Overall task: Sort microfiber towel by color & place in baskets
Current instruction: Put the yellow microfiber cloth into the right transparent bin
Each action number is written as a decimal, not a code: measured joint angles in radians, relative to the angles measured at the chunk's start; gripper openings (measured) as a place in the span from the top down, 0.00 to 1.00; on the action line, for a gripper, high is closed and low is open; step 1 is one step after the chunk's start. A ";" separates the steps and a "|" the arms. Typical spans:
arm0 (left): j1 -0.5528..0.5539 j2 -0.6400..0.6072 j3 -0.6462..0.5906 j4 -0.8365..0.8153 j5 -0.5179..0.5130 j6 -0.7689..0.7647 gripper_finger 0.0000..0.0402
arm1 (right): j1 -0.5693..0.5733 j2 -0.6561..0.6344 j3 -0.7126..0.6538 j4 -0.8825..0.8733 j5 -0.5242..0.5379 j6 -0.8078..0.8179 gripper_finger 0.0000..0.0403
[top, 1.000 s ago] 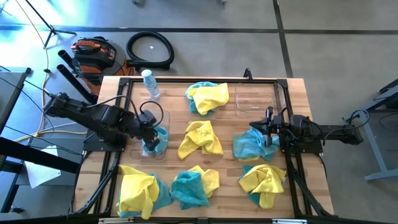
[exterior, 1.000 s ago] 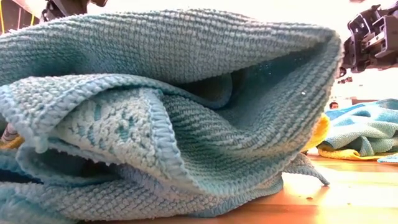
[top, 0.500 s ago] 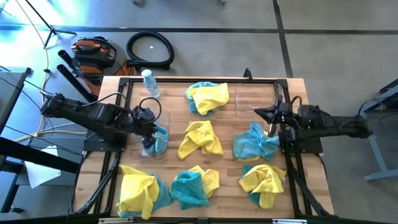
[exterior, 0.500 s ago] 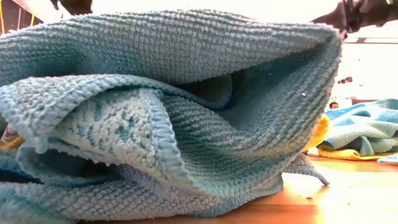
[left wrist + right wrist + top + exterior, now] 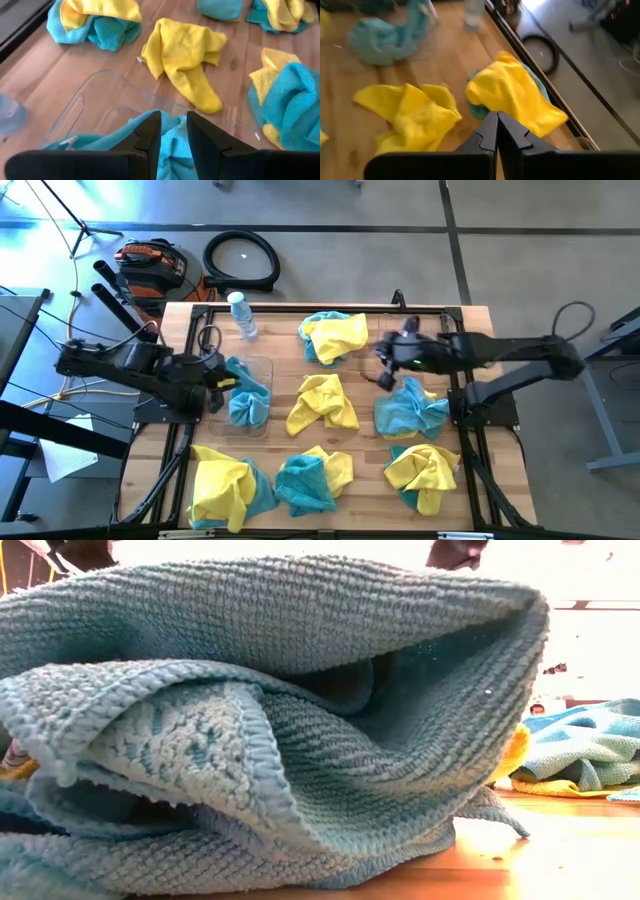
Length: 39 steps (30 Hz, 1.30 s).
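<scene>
Looking down from the high view, my left gripper sits at the edge of the left basket, where a teal towel lies bunched just ahead of my fingertips; my right gripper hangs over the bare wood between the far teal-and-yellow heap and the loose yellow towel, with the right basket just beside it. In the low view a big teal towel fills nearly everything, and both grippers show only as small dark shapes at the top edge. In my left wrist view my fingers stand a little apart, the teal cloth showing in the gap, though I cannot tell whether they pinch it. In my right wrist view my fingers are pressed together, holding nothing, and a yellow towel lies just beyond them. These cloths look soft, light and floppy; I judge a pinch on a raised fold or peak best, since flat edges would likely slip.
</scene>
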 joint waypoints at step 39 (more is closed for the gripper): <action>0.010 -0.175 -0.092 -0.004 0.013 0.055 0.79 | -0.444 0.965 0.748 -0.362 -0.353 0.024 0.60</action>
